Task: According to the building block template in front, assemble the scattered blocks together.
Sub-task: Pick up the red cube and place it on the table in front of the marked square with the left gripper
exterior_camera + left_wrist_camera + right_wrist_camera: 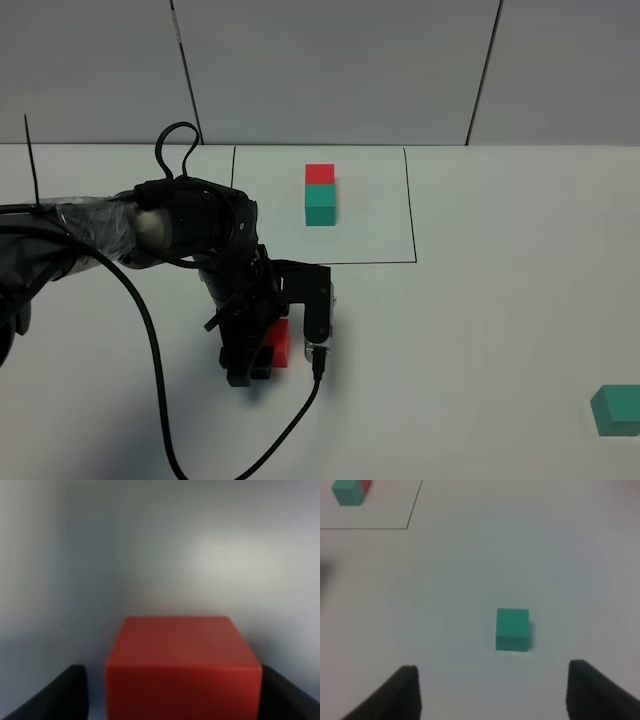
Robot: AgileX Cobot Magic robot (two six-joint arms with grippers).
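2 loose cubes: 1 red (280, 343) lower centre, 1 teal (617, 410) lower right. 1 template (320, 195) (red joined above teal) sits alone inside black outline (411, 215), upper centre. L gripper (172, 695) released, straddling red; the gap beside it shows only on L wrist cam. R gripper (492, 690) spread wide, empty, near teal, seen only on R wrist cam.

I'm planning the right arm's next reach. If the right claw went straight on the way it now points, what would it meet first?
The teal cube. It lies ahead of the open right claw, within its span and slightly off centre. Nothing else shows before it, though depth is unclear.
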